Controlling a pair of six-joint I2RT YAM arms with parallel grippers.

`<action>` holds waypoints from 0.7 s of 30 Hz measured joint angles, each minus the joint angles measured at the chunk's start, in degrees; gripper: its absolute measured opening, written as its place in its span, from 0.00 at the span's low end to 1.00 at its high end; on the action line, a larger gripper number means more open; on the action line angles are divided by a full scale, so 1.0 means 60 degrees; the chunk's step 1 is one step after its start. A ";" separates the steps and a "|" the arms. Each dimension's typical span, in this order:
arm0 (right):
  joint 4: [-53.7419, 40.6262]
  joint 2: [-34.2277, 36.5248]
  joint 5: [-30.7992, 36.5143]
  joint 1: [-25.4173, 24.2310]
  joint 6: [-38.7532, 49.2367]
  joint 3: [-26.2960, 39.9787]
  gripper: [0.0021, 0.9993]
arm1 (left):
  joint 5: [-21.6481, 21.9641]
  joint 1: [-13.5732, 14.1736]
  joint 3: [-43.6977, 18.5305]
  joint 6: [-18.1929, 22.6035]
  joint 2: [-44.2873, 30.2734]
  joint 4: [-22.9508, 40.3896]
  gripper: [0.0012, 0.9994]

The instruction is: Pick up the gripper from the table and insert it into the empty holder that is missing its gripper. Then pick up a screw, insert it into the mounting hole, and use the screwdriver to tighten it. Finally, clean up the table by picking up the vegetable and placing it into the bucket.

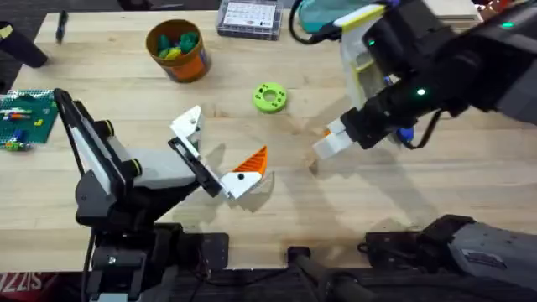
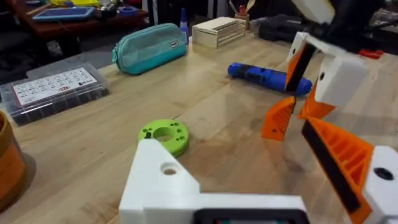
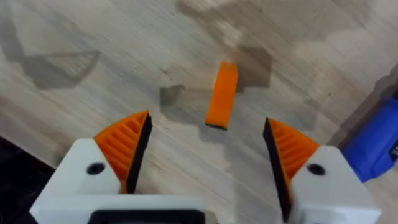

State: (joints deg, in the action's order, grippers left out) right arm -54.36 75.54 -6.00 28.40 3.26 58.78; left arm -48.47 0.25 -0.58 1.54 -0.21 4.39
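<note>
The gripper (image 3: pixel 222 94), a small orange wedge, lies on the wood (image 1: pixel 325 132) (image 2: pixel 278 118). My right gripper (image 3: pixel 208 152) (image 1: pixel 329 141) hovers open just above it, orange fingers either side. My left gripper (image 1: pixel 225 143) (image 2: pixel 233 140) is open; one white finger is the empty holder (image 2: pixel 158 180) (image 1: pixel 191 122), the other carries an orange pad (image 2: pixel 339 155). The blue screwdriver (image 2: pixel 267 78) (image 3: pixel 373 140) lies beside the wedge, partly under the right arm (image 1: pixel 405 132). The orange bucket (image 1: pixel 178 49) stands far left with toy pieces. The screw stands in a hole of the green disc; the vegetable is out of view.
A green disc (image 1: pixel 269 97) (image 2: pixel 165 135) lies mid-table. At the back sit a clear parts box (image 1: pixel 247 17) (image 2: pixel 53 87), a teal pouch (image 2: pixel 149 46) and a wooden box (image 2: pixel 217 31). A green board (image 1: pixel 21 117) is at the left edge.
</note>
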 joint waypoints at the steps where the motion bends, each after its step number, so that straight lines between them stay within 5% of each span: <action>1: 0.0008 0.0142 0.0061 0.0035 0.0002 0.0000 0.99 | 0.0000 0.0000 0.0000 0.0000 0.0000 0.0002 0.99; 16: 0.0428 0.0913 0.0288 0.0076 0.0006 0.0018 0.99 | 0.0000 0.0000 0.0000 0.0000 0.0000 0.0002 0.99; 21: 0.0432 0.0913 0.0288 0.0076 0.0028 0.0018 0.83 | 0.0000 0.0000 0.0000 0.0000 0.0000 0.0002 0.99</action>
State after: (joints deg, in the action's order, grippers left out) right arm -51.77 81.01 -4.27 28.86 3.43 58.89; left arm -48.47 0.25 -0.58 1.54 -0.21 4.40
